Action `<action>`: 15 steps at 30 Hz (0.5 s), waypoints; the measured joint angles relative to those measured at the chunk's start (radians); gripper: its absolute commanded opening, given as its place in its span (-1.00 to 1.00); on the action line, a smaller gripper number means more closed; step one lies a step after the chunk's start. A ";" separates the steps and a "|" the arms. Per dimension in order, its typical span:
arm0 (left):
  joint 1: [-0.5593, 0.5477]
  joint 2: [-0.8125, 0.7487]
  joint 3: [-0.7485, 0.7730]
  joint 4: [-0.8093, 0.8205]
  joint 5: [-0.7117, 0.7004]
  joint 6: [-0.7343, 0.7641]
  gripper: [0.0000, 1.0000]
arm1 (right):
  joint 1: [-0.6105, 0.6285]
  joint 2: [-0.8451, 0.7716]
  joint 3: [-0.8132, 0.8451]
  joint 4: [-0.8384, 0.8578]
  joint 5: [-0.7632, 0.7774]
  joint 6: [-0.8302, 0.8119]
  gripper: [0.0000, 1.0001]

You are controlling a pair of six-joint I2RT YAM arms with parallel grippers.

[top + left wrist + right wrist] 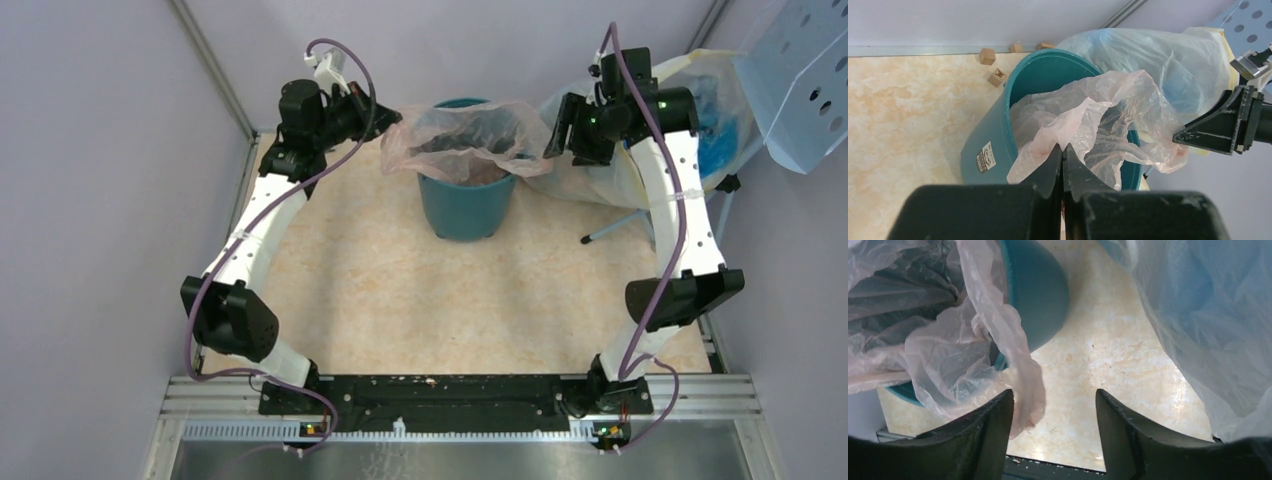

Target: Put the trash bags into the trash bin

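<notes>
The dark teal trash bin [465,205] stands at the back middle of the table. The pale pink trash bag [465,135] is spread over its mouth and sags inside, with edges hanging over the rim on both sides. My left gripper [392,118] is at the bag's left edge and is shut on a fold of it [1098,115], just over the bin's rim [993,135]. My right gripper [553,128] is open beside the bin's right side. A loose flap of the bag [963,340] hangs against its left finger [993,420], between the jaws.
A large clear sack with a yellow rim [690,120], holding blue bags, stands just right of the bin behind the right arm. A pale blue perforated panel [800,80] is at the far right. Small wooden blocks [997,76] lie by the back wall.
</notes>
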 measured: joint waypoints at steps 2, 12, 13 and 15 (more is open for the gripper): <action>0.000 0.000 -0.003 -0.004 0.000 0.000 -1.00 | 0.014 -0.010 0.000 0.000 0.001 0.024 0.35; 0.000 -0.034 -0.059 0.010 -0.004 -0.012 -1.00 | 0.119 -0.151 -0.227 0.109 -0.013 0.238 0.31; 0.000 -0.039 -0.064 0.013 -0.006 -0.014 -1.00 | 0.118 -0.161 -0.253 0.125 -0.010 0.264 0.26; 0.000 -0.050 -0.074 0.017 -0.011 -0.018 -1.00 | 0.117 -0.176 -0.298 0.163 -0.005 0.311 0.10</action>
